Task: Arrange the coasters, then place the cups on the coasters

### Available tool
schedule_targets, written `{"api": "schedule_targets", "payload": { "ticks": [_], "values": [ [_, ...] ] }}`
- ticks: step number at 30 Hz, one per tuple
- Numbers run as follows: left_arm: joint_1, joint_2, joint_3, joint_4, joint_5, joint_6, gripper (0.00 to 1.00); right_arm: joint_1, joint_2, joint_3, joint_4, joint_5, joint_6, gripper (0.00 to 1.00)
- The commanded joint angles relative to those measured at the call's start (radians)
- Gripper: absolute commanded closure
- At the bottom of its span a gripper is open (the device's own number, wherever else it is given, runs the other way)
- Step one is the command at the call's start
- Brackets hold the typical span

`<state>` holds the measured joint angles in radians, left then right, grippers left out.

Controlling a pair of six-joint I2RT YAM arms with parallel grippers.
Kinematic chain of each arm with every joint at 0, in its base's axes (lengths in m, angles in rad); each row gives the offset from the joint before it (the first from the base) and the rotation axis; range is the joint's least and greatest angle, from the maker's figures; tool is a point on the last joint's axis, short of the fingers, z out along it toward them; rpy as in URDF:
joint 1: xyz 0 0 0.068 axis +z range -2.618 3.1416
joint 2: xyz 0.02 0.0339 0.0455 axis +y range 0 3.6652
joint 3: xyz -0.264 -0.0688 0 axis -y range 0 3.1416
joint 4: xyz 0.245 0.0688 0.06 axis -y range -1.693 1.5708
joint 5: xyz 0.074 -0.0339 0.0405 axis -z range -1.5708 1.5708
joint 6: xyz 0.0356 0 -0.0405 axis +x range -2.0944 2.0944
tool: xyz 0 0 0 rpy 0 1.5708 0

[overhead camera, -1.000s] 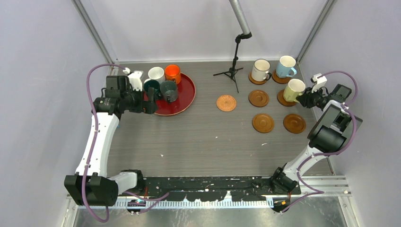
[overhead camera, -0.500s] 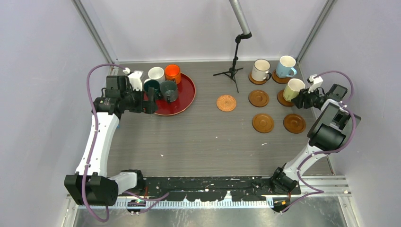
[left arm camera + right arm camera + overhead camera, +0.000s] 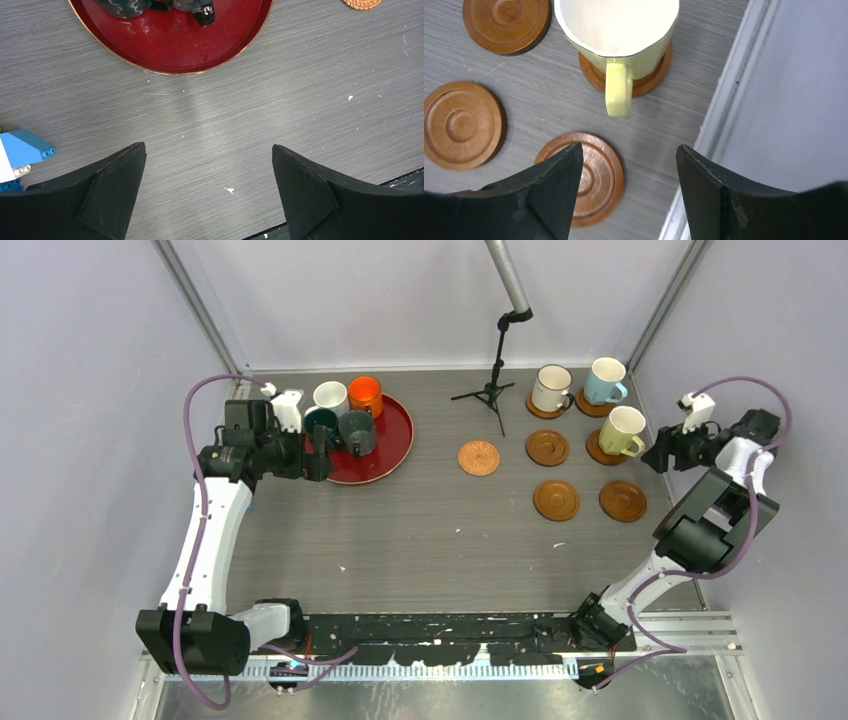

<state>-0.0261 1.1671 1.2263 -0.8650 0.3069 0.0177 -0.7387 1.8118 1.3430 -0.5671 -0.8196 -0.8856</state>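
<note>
top view, right gripper: jaws wide, nothing between them, just right of the pale yellow cup
top view, seated cups: 3, each on a coaster: the pale yellow cup, the cream cup and the light blue cup
top view, bare coasters: 4, namely 3 wooden coasters and the woven coaster, all towards the right arm's side
top view, waiting cups: 4 on the red tray: white cup, orange cup, dark teal cup, grey-green cup
top view, left gripper: at the tray's left rim, just beside the dark teal cup
left wrist, left gripper: jaws fully spread over bare table, holding nothing
left wrist, red tray: straight ahead of the gap; the grey-green cup's handle points back at the gripper
left wrist, blue brick: beside the left finger
right wrist, right gripper: wide and empty
right wrist, pale yellow cup: upright on its coaster, handle aimed at the gap
judgement, coming move: the cream cup. The right arm is far nearer, with its jaws open and empty.
</note>
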Motion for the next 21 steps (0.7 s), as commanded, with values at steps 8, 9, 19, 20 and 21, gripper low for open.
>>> {"api": "schedule_targets", "payload": {
  "ticks": [8, 9, 19, 20, 21],
  "values": [
    [-0.004, -0.027, 0.011, -0.036, 0.022, 0.068, 0.00, 0.071, -0.183, 0.308, -0.413, 0.050, 0.017, 0.27],
    [-0.005, -0.026, 0.013, -0.044, 0.020, 0.076, 0.00, 0.109, -0.204, 0.313, -0.404, 0.066, 0.050, 0.27],
    [-0.002, -0.008, 0.018, -0.075, -0.032, 0.056, 0.00, 0.660, -0.273, 0.283, -0.174, 0.352, 0.382, 0.27],
    [0.000, -0.005, 0.019, -0.071, -0.044, 0.047, 0.00, 0.715, -0.260, 0.280, -0.135, 0.394, 0.437, 0.27],
    [0.002, -0.003, 0.019, -0.064, -0.054, 0.036, 0.00, 0.784, -0.246, 0.277, -0.095, 0.438, 0.495, 0.27]
  ]
}}
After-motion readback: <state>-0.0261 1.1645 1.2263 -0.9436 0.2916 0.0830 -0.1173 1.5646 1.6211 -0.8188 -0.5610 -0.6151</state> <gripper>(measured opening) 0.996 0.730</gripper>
